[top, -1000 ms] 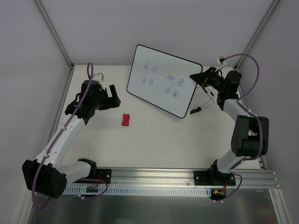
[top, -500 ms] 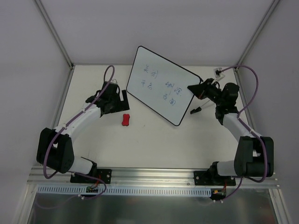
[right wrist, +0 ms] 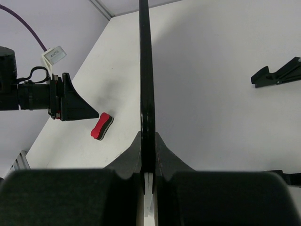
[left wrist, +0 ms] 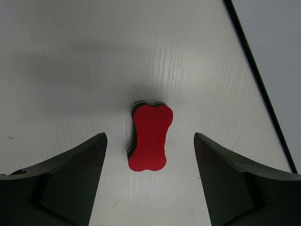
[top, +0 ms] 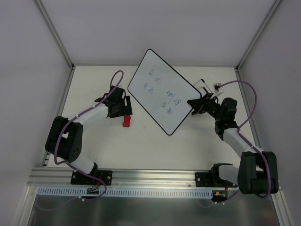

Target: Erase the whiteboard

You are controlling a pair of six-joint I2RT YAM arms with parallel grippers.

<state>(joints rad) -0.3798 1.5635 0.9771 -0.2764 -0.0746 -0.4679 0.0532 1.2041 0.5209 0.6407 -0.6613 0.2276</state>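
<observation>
Top external view showed the whiteboard (top: 162, 96) standing tilted at the centre of the frame, a little above the middle, with blue writing across its face. The right hand (top: 197, 104) was clamped tight on the board's right edge. In the right wrist view that edge ran straight up the middle, pinched between the two fingers. The left hand (top: 121, 108) hovered left of centre over the red eraser (left wrist: 149, 137). Its jaws stood wide, one on each side of the eraser and touching neither side of it. The eraser lay flat on the counter (top: 141, 146), just beside the board's lower left edge, and sat slightly askew between the fingers. The main risk, as I judged it, was that a closing grip would catch it off-centre and make it twist or squirt away. A hand that came in too low could scrape the counter. Wiping pressure could also swing or slide the board, since only a thin edge was held. No bin, tray or box appeared in any view.
</observation>
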